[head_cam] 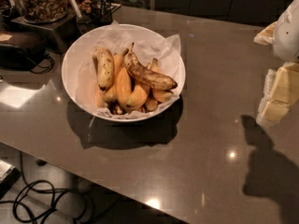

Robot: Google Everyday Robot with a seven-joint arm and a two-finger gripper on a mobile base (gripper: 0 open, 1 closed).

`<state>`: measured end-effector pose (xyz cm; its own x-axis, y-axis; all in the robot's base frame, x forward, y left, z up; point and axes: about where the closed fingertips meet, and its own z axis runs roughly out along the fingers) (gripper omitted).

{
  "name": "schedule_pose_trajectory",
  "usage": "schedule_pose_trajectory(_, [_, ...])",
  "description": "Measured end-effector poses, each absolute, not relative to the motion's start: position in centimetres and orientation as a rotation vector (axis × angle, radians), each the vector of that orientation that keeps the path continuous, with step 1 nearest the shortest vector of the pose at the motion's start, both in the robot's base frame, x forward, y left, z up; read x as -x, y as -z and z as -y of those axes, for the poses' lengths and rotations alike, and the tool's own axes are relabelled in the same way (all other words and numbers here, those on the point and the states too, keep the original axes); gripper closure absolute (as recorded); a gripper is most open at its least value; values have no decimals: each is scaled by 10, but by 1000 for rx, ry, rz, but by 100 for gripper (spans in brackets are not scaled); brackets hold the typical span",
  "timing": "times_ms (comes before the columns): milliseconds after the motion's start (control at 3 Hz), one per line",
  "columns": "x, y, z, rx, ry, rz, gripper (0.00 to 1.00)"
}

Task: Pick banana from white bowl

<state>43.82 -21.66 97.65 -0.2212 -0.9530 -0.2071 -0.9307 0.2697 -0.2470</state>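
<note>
In the camera view, the banana (148, 75) you want lies on top of the pile in the white bowl (66, 64). It slants from its stem near the bowl's middle to a dark tip close to the right rim. It rests across the smooth orange-yellow bananas (124, 88), with a plump speckled banana (105, 68) just beside it on the left.

To take it cleanly, come in from above and close across its mid-length, at right angles to its long line, so you catch this one alone. Then lift straight up, clear of the paper lining (169, 45).

Your hand (279, 94) stands at the right edge of the frame, above the surface (201, 143) and well apart from the bowl. It appears to hold and touch nothing. It is spread wide open.
</note>
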Motion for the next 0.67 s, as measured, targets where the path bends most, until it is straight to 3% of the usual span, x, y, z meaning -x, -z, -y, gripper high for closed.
schedule_pose_trajectory(667, [-433,-981,207,1718,103,-2261,0])
